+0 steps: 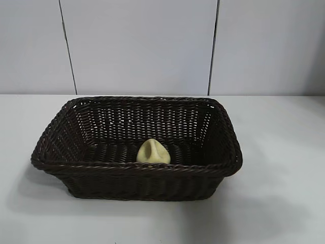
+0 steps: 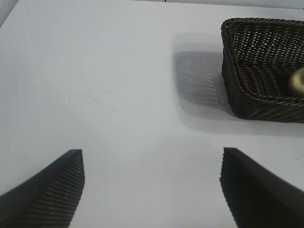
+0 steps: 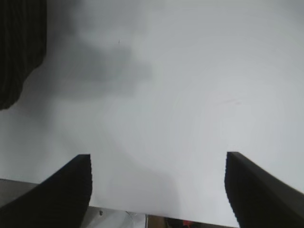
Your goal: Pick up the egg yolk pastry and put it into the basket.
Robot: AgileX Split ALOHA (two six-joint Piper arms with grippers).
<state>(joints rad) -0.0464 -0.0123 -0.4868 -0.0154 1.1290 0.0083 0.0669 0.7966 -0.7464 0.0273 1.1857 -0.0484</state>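
The dark woven basket stands in the middle of the white table. Inside it, against the near wall, lies the pale yellow egg yolk pastry. Neither arm shows in the exterior view. In the left wrist view my left gripper hangs open over bare table, well apart from the basket, where a bit of the pastry shows. My right gripper is open too, over the table's edge, with a corner of the basket off to one side. Nothing is between either pair of fingers.
A grey panelled wall rises behind the table. White tabletop spreads on both sides of the basket and in front of it. The table's edge lies under the right gripper.
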